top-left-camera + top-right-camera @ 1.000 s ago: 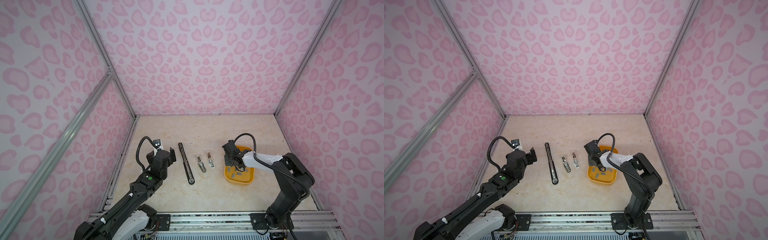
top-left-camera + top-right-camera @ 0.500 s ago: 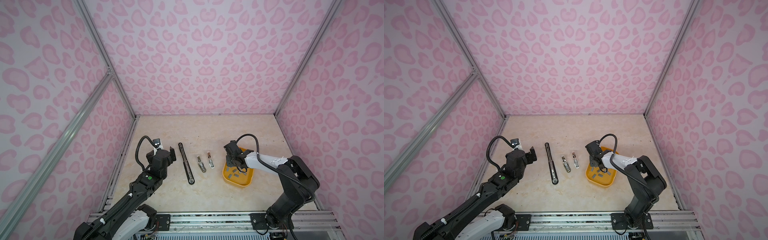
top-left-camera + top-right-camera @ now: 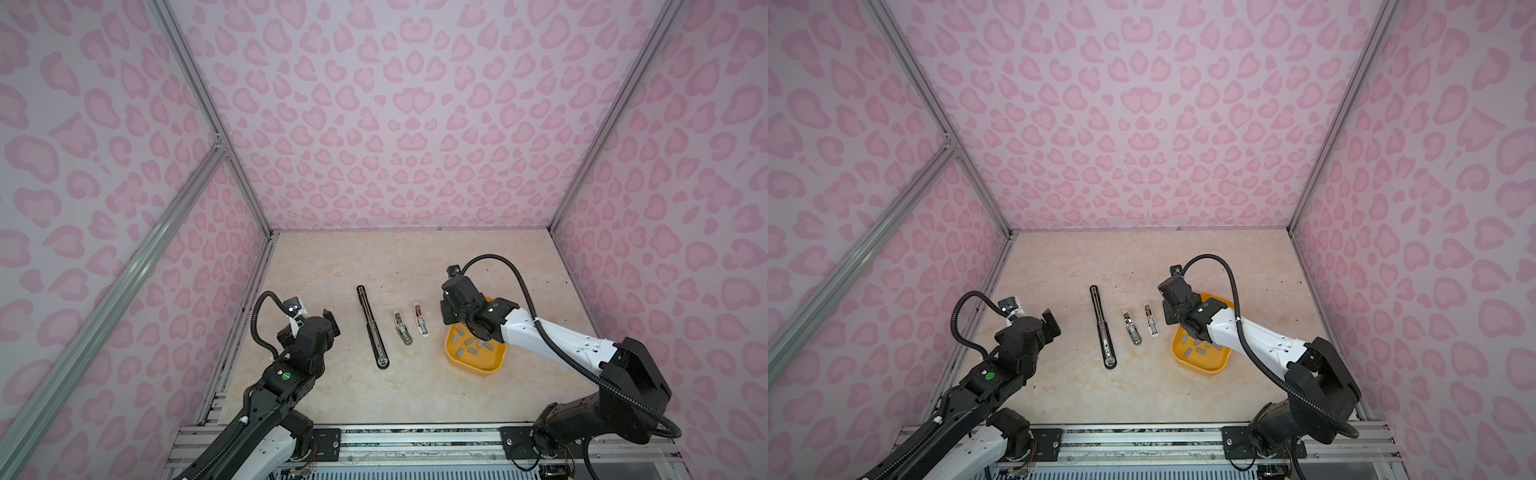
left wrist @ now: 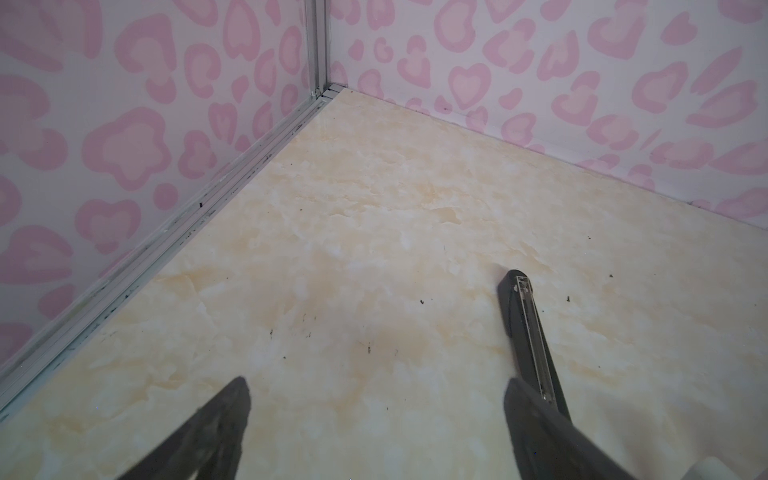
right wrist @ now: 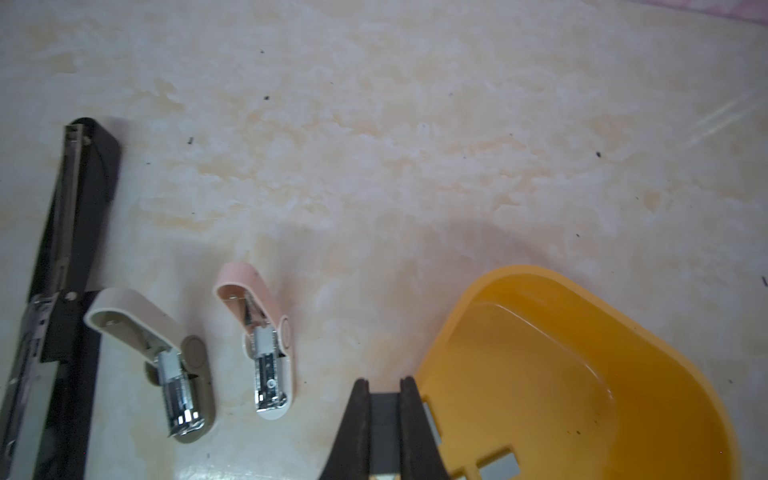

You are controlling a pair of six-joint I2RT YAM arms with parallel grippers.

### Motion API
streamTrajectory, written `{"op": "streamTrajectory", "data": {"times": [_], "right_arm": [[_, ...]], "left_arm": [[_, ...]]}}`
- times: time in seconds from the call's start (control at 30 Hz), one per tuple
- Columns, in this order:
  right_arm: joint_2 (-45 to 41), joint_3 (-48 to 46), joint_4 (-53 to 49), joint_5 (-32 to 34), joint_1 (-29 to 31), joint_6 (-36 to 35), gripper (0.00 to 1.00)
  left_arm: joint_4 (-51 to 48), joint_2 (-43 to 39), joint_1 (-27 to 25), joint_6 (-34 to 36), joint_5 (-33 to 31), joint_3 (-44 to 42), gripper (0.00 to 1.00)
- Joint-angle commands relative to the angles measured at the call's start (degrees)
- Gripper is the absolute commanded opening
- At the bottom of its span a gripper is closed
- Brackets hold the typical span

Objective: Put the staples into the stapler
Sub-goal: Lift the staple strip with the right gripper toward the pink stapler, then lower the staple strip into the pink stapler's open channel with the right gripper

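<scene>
Black left pincer [image 4: 376, 382]: fingers wide apart over the counter [image 4: 374, 208], far left. Reading rightward I log the long black stapler [image 3: 372, 328], olive stapler [image 5: 191, 353] and pink stapler [image 5: 270, 353], both small ones hinged open. Right pincer [image 5: 384, 386] is clamped on one grey staple strip [image 5: 384, 436], just beside the yellow tray [image 5: 582, 365] edge. The other staples [image 3: 473, 343] lie in the tray.

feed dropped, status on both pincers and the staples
Left pincer open, empty, near long black stapler. Right pincer shut on staple strip at yellow tray rim. Pink stapler, beige stapler lie open; nothing between.
</scene>
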Motion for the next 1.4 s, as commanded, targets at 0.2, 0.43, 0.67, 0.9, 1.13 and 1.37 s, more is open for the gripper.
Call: {"op": "streamTrajectory", "data": {"times": [0.2, 0.43, 0.67, 0.9, 1.13, 1.37], "right_arm": [[8.34, 0.9, 7.93, -1.94, 5.34, 2.09, 0.04], [13.24, -0.04, 10.94, -5.6, 5.16, 2.88, 0.03], [13.52, -1.64, 11.23, -5.69, 5.16, 4.08, 0.03], [14.56, -0.39, 10.89, -5.31, 4.92, 4.22, 0.03], [16.43, -0.49, 12.39, -6.07, 4.9, 5.19, 0.01], [17.62, -0.59, 13.46, -4.29, 5.07, 4.96, 0.01]], "left_arm": [[-0.83, -1.48, 0.04, -3.77, -2.7, -3.09, 0.96], [0.12, -1.19, 0.04, -3.18, -2.35, -3.29, 0.96], [1.04, 1.54, 0.04, -2.35, -1.84, -2.5, 0.96], [1.04, 2.09, 0.04, -2.42, -1.93, -2.29, 0.96], [1.25, 2.44, 0.04, -2.36, -1.97, -2.2, 0.96], [1.26, 2.37, 0.04, -2.32, -1.76, -2.2, 0.96]]}}
